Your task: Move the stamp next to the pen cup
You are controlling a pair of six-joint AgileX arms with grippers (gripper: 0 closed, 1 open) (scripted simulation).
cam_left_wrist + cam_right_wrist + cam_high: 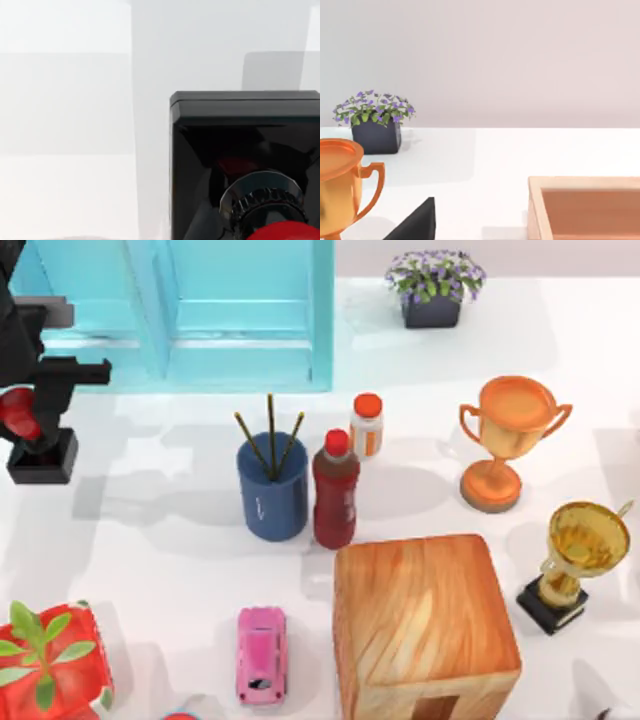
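L fingers clamped on stamp — glossy red knob, square blk base; R fingers: can't tell.

Near the worktop's far left edge, the stamp with the left hand at its knob; well to its right, at centre, the pen cup, a bottle just beside it on the right and a small jar behind that. In front of the bottle, a wooden box, with a toy car to its left. Right of the jar, a trophy; behind, a flower pot.
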